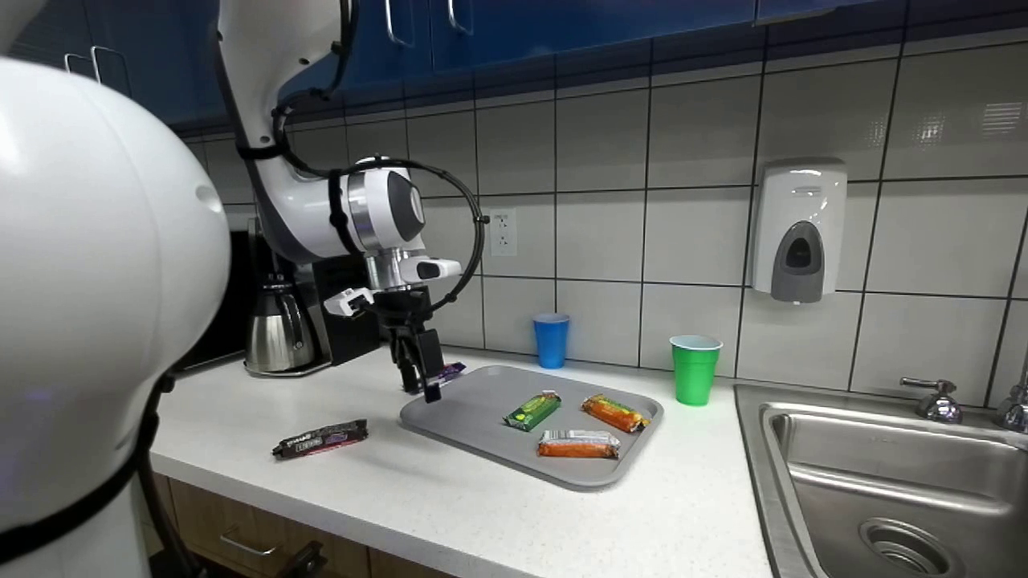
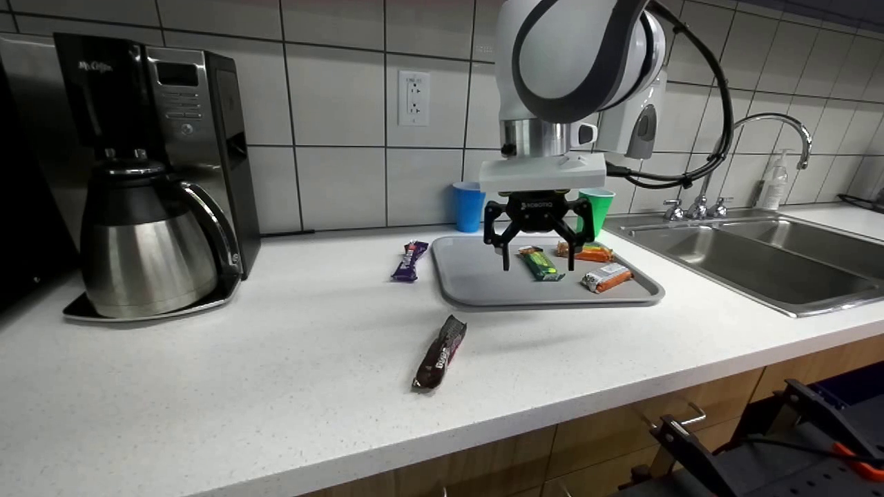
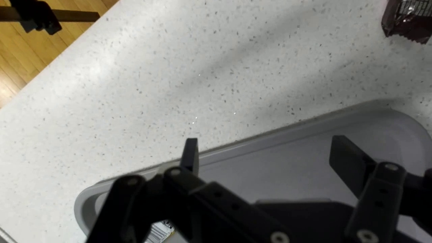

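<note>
Coffee maker [image 2: 235, 131] stands at the left of the frame in an exterior view, its steel carafe [image 2: 148, 255] seated on the base. Moving right along your white desk [image 2: 276, 373], you have a purple-wrapped bar [image 2: 410, 261] near the centre, just beside the grey tray [image 2: 476, 276] but off it. Below, at lower centre, a dark-wrapped bar [image 2: 440, 353] lies aslant on the desk. A blue cup [image 2: 469, 207] stands upright behind the tray.

The tray itself lies flat, right of centre. Your gripper [image 2: 539, 268] points downward, raised clear of the desk; its fingers [image 3: 351, 165] are spread wide, tray surface showing between them in the wrist view. On the tray rest a green-wrapped bar [image 2: 541, 264], an orange-wrapped bar [image 2: 587, 252] and an orange-and-white bar [image 2: 608, 277], all apart. A green cup [image 2: 599, 207] stands beyond, partly hidden by your gripper. Your steel sink [image 2: 746, 266] fills the right.
</note>
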### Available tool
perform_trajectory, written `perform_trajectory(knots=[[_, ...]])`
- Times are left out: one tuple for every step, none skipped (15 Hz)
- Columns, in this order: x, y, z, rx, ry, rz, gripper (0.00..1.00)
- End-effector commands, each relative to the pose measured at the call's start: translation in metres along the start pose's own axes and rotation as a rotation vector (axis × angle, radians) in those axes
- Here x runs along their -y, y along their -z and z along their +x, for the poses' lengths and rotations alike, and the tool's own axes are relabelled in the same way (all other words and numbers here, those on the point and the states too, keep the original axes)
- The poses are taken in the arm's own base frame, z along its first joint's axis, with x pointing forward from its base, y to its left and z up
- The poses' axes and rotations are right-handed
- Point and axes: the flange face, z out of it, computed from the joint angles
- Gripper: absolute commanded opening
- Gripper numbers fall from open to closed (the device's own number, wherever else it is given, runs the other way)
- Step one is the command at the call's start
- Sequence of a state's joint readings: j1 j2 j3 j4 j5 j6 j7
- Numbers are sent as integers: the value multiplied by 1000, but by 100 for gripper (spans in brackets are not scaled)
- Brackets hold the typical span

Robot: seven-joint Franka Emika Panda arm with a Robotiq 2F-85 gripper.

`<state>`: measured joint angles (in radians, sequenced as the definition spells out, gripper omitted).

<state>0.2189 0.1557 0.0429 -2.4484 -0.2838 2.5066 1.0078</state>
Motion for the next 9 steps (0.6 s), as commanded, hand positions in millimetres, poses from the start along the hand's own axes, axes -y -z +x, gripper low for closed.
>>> perform_trajectory(knots=[[-16,4,14,-19,44,16,100],[-18,3,18,-22,51,17,100],[-20,2,23,-23,55,19,100],[-22,1,26,-24,61,21,100],[-24,0,31,-27,65,23,100],[-26,-1,35,-33,64,23,100],[-27,-1,38,-35,64,27,100],[-28,-2,43,-38,64,30,100],[-28,-3,46,-40,64,33,100]])
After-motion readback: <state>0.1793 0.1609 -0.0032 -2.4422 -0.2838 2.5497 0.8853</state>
